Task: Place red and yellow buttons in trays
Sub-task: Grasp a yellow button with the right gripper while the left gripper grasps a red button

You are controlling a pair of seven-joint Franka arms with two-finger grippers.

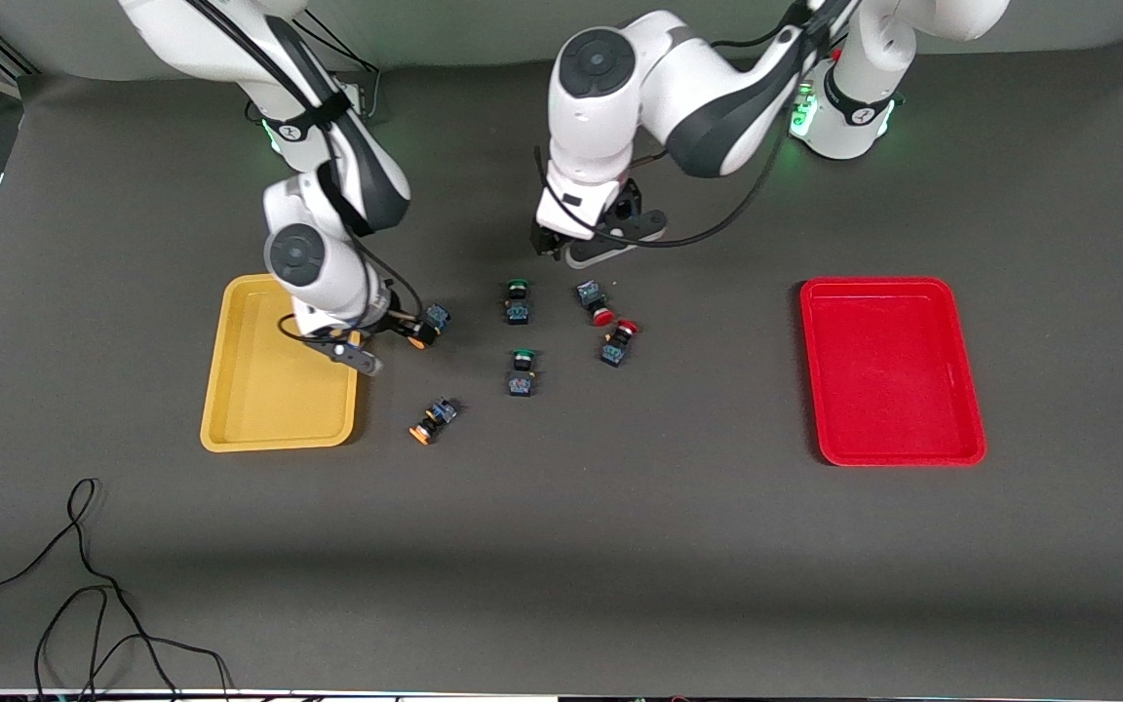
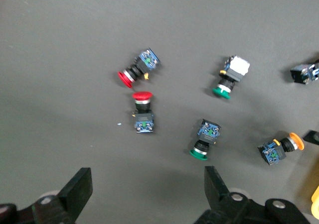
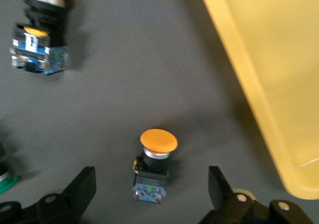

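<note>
My right gripper is open, beside the yellow tray at the edge toward the left arm's end. An orange-capped button lies on its side between its spread fingers in the right wrist view, untouched. A second orange button lies nearer the front camera. Two red-capped buttons lie mid-table, also in the left wrist view. My left gripper is open and empty over bare table by them. The red tray is empty.
Two green-capped buttons lie between the orange and red ones, also in the left wrist view. The yellow tray's rim runs close beside my right gripper. Black cables lie at the table's front corner.
</note>
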